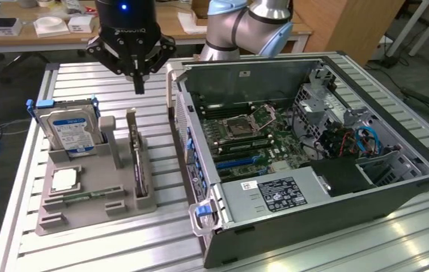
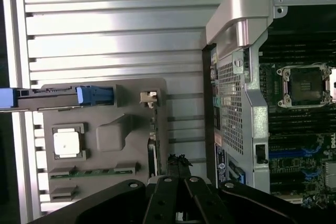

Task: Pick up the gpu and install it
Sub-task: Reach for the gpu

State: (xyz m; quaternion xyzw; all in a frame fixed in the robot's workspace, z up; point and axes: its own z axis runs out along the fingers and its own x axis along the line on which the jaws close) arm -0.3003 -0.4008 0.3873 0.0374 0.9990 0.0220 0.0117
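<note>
- gpu [image 1: 135,152] stands on edge in a slot of the gray holder [image 1: 85,218], on the side facing the open computer case [image 1: 395,192].
- Gripper [image 1: 139,86] hangs above one end of the gpu, not touching it, fingers pressed together on nothing.
- Hard drive [image 1: 67,131] stands upright in the same holder.

The black gripper [image 1: 139,86] hangs over the silver slatted table [image 1: 85,79], fingers pressed together. Near it, the thin dark gpu card [image 1: 136,152] stands on edge in the grey plastic holder [image 1: 85,212], beside the open black computer case [image 1: 313,221].
</note>
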